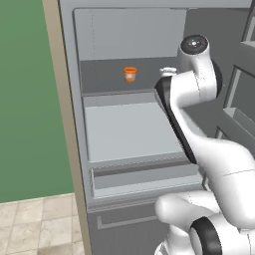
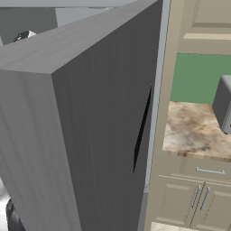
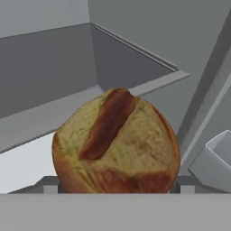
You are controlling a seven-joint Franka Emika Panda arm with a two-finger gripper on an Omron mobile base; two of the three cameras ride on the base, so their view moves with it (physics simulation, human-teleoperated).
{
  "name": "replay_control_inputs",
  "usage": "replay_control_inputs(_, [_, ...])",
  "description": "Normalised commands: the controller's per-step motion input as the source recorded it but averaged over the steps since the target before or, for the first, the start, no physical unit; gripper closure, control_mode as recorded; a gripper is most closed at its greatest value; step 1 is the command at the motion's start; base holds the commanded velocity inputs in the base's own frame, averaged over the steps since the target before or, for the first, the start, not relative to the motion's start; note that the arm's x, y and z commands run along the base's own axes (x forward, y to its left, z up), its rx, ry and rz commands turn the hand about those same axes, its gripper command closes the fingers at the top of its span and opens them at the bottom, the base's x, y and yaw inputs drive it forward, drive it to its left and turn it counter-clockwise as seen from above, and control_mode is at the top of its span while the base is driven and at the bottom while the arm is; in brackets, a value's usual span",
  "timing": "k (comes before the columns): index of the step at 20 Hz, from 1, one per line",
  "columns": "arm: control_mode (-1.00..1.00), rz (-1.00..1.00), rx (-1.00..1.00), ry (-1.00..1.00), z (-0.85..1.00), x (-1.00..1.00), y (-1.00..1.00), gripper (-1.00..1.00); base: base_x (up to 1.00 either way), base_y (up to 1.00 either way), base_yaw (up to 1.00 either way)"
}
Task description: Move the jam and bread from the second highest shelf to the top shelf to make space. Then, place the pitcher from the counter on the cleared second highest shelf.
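Note:
In the hand view the round brown bread point(image 3: 116, 144) sits between my gripper's point(image 3: 116, 184) two fingertips, touching both, so the gripper is shut on it. Below and left of it is the pale second highest shelf point(image 3: 20, 167). In the left base view the orange jam point(image 1: 130, 73) stands on the dark grey top shelf point(image 1: 104, 79), left of my hand. The second highest shelf point(image 1: 129, 130) lies bare beneath it. My forearm hides the gripper there. The marbled counter point(image 2: 194, 131) is in the right base view. The pitcher is out of view.
The open fridge door point(image 2: 81, 135) is a big grey panel close by on the right, with door bins point(image 1: 239, 119) behind my arm. A drawer front point(image 1: 144, 177) sits below the shelves. A grey appliance point(image 2: 224, 106) stands on the counter.

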Motion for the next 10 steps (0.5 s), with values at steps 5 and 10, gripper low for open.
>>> replay_control_inputs(5, [-1.00, 0.00, 0.00, 0.00, 0.00, 0.76, -0.21, 1.00, 0.00, 0.00, 0.00])
replay_control_inputs(10, [-1.00, 0.00, 0.00, 0.00, -0.06, 0.86, -0.01, 1.00, 0.00, 0.00, 0.00])
